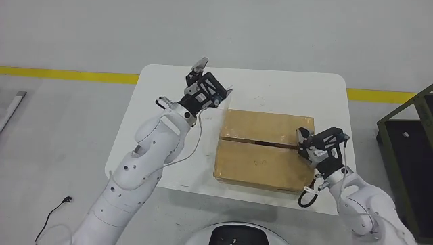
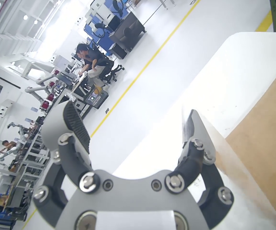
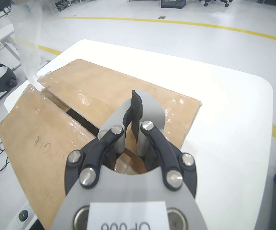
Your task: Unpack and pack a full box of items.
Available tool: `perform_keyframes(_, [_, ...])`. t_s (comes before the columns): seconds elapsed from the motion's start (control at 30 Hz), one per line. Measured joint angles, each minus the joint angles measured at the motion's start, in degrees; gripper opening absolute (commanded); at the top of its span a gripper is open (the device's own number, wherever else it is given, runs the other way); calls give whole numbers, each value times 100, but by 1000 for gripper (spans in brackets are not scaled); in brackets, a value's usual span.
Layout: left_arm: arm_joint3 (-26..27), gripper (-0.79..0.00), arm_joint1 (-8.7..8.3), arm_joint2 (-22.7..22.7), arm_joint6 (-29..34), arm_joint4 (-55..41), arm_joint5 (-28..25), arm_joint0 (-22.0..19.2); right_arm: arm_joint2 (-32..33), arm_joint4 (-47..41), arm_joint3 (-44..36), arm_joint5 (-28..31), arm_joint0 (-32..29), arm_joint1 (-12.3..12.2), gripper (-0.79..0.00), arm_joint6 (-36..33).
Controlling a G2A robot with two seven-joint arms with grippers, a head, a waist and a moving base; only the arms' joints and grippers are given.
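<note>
Box [image 1: 264,149] was brown cardboard, matt, w/ glossy clear tape [image 3: 90,96] over the top flaps. Tabletop [image 1: 270,86] was white, smooth, slight sheen. Right end effector [image 3: 136,101] had matt grey fingers [image 3: 152,108], prob. metal, black ribbed pads [image 3: 135,105], shiny screws. Film strip [image 3: 26,37] looked thin, translucent plastic, crinkled.

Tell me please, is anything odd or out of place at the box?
Yes. A strip of clear tape hangs from the left pincer down to the end of the seam on the box, and the two top flaps gape apart slightly.
</note>
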State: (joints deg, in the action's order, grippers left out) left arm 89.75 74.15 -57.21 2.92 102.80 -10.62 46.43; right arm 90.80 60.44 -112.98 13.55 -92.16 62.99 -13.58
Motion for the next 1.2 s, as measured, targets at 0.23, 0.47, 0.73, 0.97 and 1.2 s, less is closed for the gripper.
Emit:
perform_keyframes(0.23, [18,0,134,307,-133,-359,-150,-213,-24,52,138,129,-6,-3,-785,-169])
perform_keyframes(0.47, [34,0,260,602,-157,-649,-238,-277,-109,138,317,89,34,12,-785,-89])
perform_keyframes(0.73, [-17,0,431,968,-250,-881,-362,-506,83,101,272,87,-19,4,-785,-136])
perform_keyframes(0.97, [-213,0,578,1240,-354,-1066,-465,-656,472,31,135,148,-116,-26,-785,-274])
perform_keyframes(1.2, [-401,0,718,1460,-408,-1216,-555,-754,1269,63,78,27,-284,-70,-785,-355])
